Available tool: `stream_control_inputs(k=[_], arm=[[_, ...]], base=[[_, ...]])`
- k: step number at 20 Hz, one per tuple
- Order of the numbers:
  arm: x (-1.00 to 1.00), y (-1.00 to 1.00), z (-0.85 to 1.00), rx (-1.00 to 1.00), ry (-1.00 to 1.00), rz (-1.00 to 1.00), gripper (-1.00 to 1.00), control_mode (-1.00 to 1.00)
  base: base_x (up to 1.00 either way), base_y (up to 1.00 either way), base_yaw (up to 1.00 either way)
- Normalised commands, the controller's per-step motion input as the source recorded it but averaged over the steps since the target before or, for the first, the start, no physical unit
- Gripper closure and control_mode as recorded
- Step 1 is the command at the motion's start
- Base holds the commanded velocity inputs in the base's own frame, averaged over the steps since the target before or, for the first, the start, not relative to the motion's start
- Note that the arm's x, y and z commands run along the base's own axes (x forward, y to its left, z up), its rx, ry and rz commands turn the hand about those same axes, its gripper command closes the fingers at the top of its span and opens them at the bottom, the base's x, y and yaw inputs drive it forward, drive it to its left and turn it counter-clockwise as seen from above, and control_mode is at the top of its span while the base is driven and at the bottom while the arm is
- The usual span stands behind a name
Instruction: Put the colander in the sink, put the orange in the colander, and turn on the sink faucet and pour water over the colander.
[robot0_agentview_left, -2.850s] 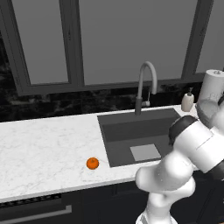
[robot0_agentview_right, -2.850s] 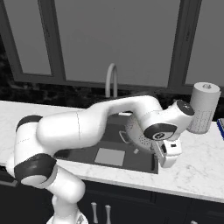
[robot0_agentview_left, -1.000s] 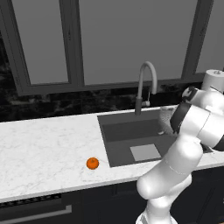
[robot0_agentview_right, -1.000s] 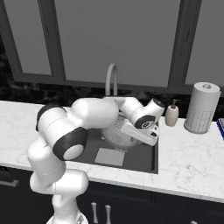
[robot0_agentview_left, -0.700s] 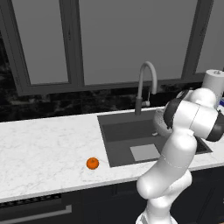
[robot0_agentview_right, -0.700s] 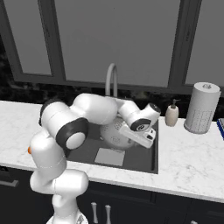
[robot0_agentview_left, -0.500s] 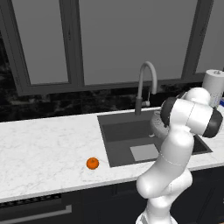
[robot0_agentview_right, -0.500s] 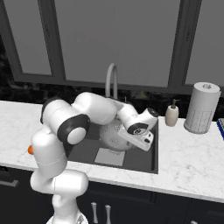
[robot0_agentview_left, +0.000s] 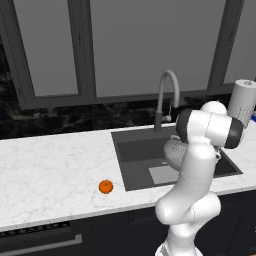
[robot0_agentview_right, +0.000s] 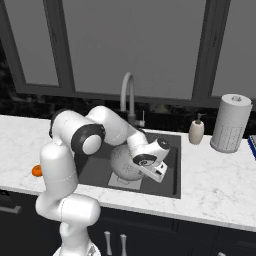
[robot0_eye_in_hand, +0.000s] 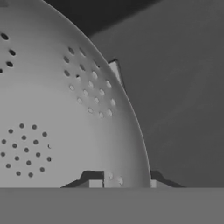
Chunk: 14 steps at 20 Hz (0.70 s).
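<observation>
While the colander (robot0_agentview_right: 126, 161) hangs inside the sink (robot0_agentview_right: 172, 186), tipped so that its perforated bowl faces outward toward the front rim, it is pinched at its rim by the jaws (robot0_agentview_right: 156, 172), which stand well apart with part of the colander between them. In the hand view the bowl (robot0_eye_in_hand: 57, 113) swells up and away from the fingertips, one tip inside the rim and one outside, with the dark basin floor beyond it. So the colander lies straight ahead of the jaws and to the sink's back-left of them, its open face not yet level; I judge that it has still to be lowered and flattened onto the lighter patch of the basin floor before release.

From the right base view the arm reaches from the base out over the front edge, forearm sloping down into the basin, wrist bent so the hand points back at the bowl. The left base view shows the upper arm standing between camera and sink, the colander (robot0_agentview_left: 172, 152) peeking out beside it.

Further out, the sink faucet (robot0_agentview_right: 127, 97) arches over the back edge, untouched, and the orange (robot0_agentview_left: 105, 186) waits on the table (robot0_agentview_left: 50, 165), well apart to the left.
</observation>
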Motion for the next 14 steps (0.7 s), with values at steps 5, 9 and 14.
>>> stream_control_inputs(k=[5, 9, 14], arm=[[0.11, 0.0, -0.63, -0.08, 0.0, -0.08, 1.0, -1.0], [0.16, 0.03, -0.57, -0.06, 0.0, -0.08, 1.0, -1.0], [0.16, 0.0, -0.51, -0.02, -0.01, -0.08, 1.0, -1.0]], base=[[0.0, 0.0, 0.0], [0.0, 0.0, 0.0], [0.0, 0.0, 0.0]])
